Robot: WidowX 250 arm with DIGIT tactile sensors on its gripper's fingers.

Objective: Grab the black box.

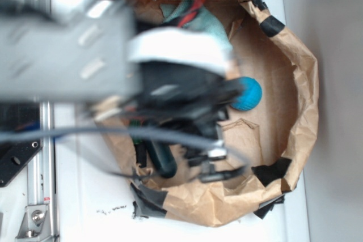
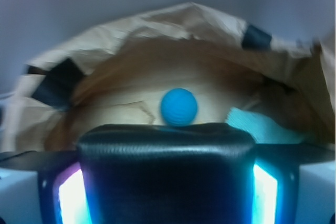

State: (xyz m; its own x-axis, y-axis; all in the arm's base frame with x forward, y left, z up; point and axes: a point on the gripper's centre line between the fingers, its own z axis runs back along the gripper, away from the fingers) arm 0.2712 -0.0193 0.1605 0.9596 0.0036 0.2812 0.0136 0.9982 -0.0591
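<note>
Wrist view.
A: What is between the fingers (image 2: 73,198)?

B: The black box (image 2: 168,150). It fills the lower middle of the frame, top edge rounded and shiny. A lit pad sits tight against each of its sides, left and right, with no gap showing.

A: So the gripper (image 2: 168,198) is closed on it?

B: Yes. The jaws are drawn in to the width of the box and hold it. Whether its underside touches the floor of the bin is hidden.

A: What is beyond it?

B: The blue ball (image 2: 178,107) is just behind the box's top edge on the brown paper floor. A teal cloth (image 2: 257,127) lies to the right of the ball. The paper rim (image 2: 157,24) curves around behind, with black tape patches (image 2: 58,82) on it.

A: And the exterior view?

B: The arm (image 1: 74,55) is blurred and covers the left half of the bin. The box cannot be made out there. The ball (image 1: 247,93) is clear of the arm, the cloth (image 1: 198,21) sits by the upper rim, and a dark green toy (image 1: 164,157) lies under the cables.
</note>
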